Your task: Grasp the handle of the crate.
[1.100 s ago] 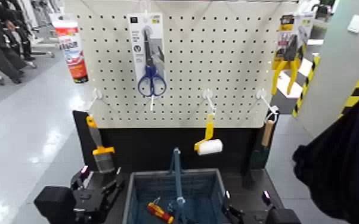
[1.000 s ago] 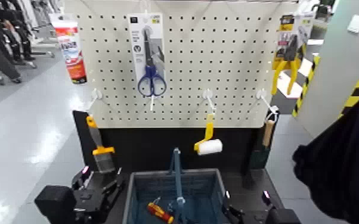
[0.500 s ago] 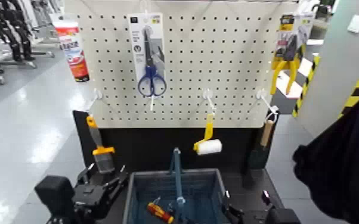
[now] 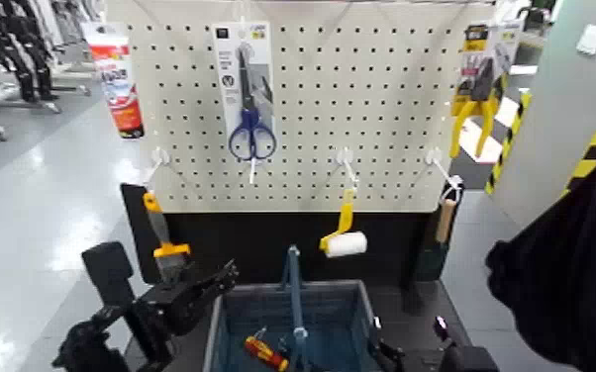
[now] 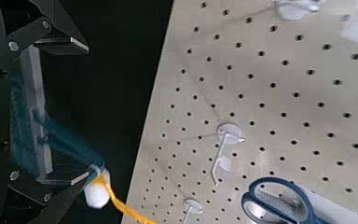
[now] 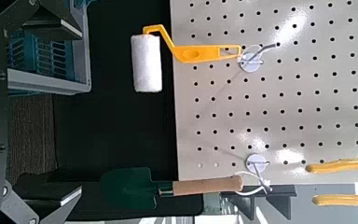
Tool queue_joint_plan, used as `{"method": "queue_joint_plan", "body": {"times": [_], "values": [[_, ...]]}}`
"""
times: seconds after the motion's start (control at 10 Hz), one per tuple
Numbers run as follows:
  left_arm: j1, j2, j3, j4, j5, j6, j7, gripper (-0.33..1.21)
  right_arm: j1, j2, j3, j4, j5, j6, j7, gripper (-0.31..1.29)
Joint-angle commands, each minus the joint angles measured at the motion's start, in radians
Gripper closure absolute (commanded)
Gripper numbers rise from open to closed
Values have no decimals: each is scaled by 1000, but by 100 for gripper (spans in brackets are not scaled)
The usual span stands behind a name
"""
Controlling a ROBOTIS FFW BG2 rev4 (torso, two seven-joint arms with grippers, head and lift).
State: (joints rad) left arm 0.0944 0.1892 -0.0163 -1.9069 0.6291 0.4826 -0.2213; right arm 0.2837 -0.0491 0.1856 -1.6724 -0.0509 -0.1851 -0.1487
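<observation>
Two end effectors are at work or waiting, both spread wide and holding nothing. At the far left, the yellow-handled scraper [image 4: 168, 247] hangs just behind the left arm, so a swing outward or backward could knock it. The left end effector [image 4: 231, 276] is by the crate's left back corner, its fingers apart, pointing inward. Next comes the crate [image 4: 337, 286], with a red-and-yellow screwdriver [image 4: 265, 353] lying inside; the thin blue handle [image 4: 295, 297] arches upright over its middle, ungrasped. The paint roller [image 4: 346, 244] hangs behind and to the right, and the right end effector [image 4: 409, 334] waits by the crate's right side.

The likely trouble is a sideways approach at the wrong height: a fingertip could strike the narrow bail and tip it over, or close beside it. Going in too low could catch the left rim and shove the crate; reaching too deep could bump the roller.

Room looks best above the crate's open top, between left rim and handle — the pegboard [image 4: 302, 119] bounds the back, while the waiting right arm narrows the other side.
</observation>
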Motion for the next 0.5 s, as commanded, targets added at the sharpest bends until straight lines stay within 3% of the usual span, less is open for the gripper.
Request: {"method": "queue_joint_plan", "body": {"times": [0.1,0.5], "values": [[-68,21,-10,106,241,126,-46,34,0,0,0,2,-3,-5,0,14],[-137,38,-42,226,480,234,-95,34,0,0,-1,5,-6,-8,0,14]]}}
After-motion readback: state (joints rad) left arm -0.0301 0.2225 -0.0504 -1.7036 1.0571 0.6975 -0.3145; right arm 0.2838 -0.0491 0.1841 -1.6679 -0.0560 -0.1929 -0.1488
